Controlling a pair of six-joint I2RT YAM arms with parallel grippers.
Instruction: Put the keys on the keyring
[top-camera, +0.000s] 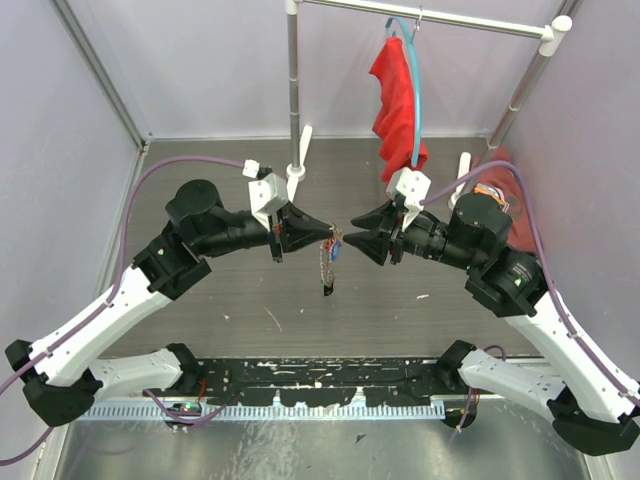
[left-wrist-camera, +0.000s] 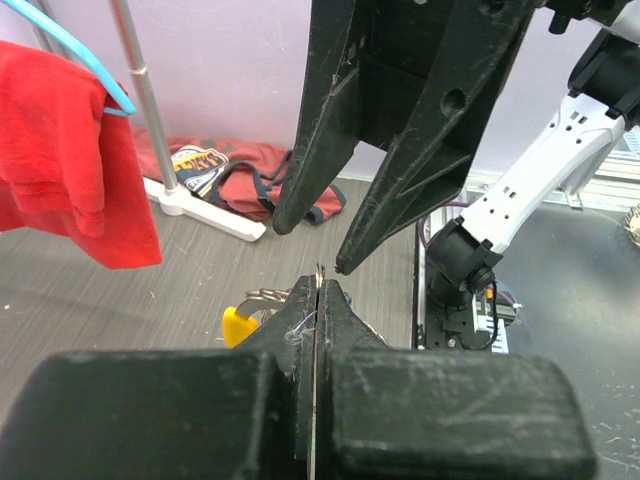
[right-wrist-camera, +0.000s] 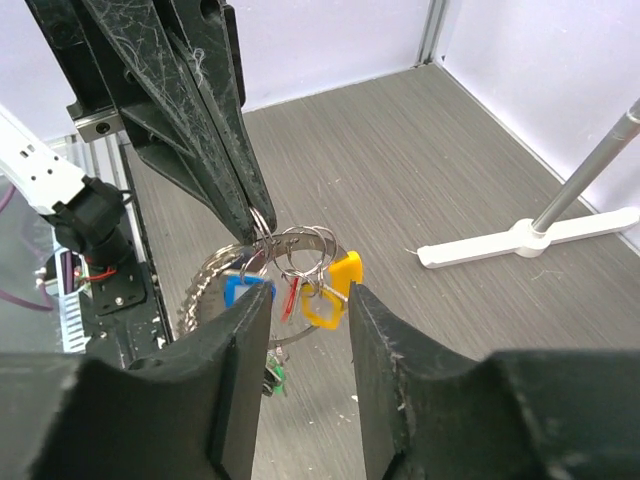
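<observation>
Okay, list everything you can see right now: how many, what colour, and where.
keyring: one, grey metal, held above the table
keys: several, blue, yellow, red, green, hanging at the keyring
hanger: one, light blue, on the rack
red garment: one, on the hanger
red clothing: one, on table, back right
rack: one, silver and white, rear
table: one, grey
left gripper: one, black, shut on the keyring
right gripper: one, black, open, facing it
</observation>
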